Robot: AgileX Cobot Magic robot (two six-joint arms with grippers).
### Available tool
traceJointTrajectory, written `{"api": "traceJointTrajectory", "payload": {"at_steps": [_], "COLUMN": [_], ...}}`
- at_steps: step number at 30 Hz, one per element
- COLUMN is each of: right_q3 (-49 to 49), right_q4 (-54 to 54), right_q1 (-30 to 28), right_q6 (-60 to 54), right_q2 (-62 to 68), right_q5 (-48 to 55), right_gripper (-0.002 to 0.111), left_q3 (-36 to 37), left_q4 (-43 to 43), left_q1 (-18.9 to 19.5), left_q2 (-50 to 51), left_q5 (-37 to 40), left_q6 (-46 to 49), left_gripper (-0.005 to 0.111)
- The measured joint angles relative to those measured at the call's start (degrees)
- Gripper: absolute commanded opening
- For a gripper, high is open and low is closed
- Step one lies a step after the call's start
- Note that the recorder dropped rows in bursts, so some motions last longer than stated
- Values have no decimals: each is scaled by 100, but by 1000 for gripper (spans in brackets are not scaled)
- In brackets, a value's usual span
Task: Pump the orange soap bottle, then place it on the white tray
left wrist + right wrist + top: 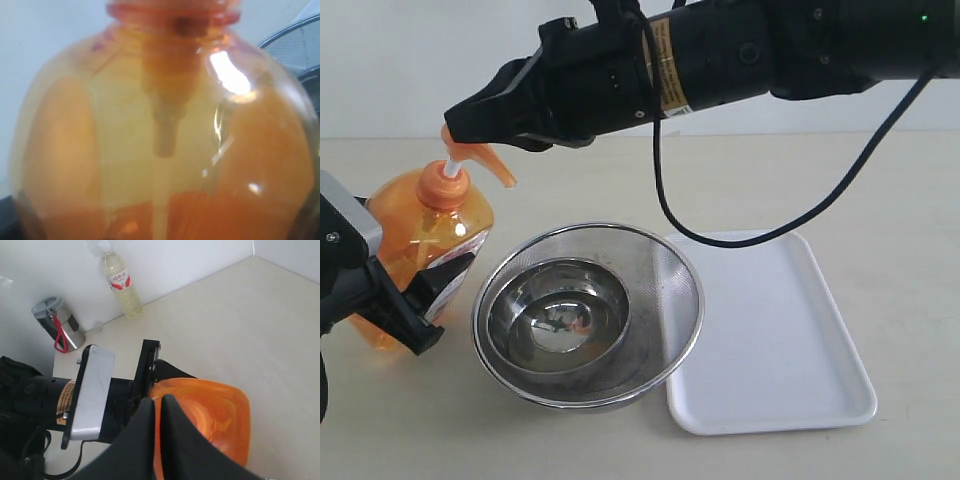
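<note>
The orange soap bottle (420, 225) is held tilted to the right at the left of the table, its spout pointing toward the bowls. My left gripper (405, 305) is shut on the bottle's lower body, with one black finger (420, 320) across its front. The bottle's translucent body (165, 150) fills the left wrist view, hiding the jaws there. My right gripper (460, 122) is shut, with its tip resting on the pump head (470, 155). In the right wrist view its closed fingertips (159, 401) sit over the orange bottle (215, 420). The white tray (770, 330) lies flat at the right.
A steel mesh bowl (670, 285) with a smaller steel bowl (557, 320) inside sits between the bottle and the tray. A black cable (720, 235) hangs from the right arm over the tray. By the wall stand a drink bottle (121, 282) and a steel mug (57, 325).
</note>
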Motion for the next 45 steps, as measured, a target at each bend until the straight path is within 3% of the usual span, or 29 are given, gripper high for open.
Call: {"api": "traceJointTrajectory", "payload": {"at_steps": [21,29,45], "right_q3": [-62,104,104], "right_q4": [263,-455,-446], "right_q1": [198,353,351], "right_q6": [53,-6,103], "right_q2": [298,696,-770], "right_q5": [-46,258,-322], "right_gripper": [3,3,3], "left_q3": [0,-14,-14], "left_q4": [-110,132,152], "left_q1": [49,5,-8], "left_q2": [20,34,34], "left_q5": [35,-100,-127], "left_q6": [70,-119,-146], "left_gripper": [5,5,5]}}
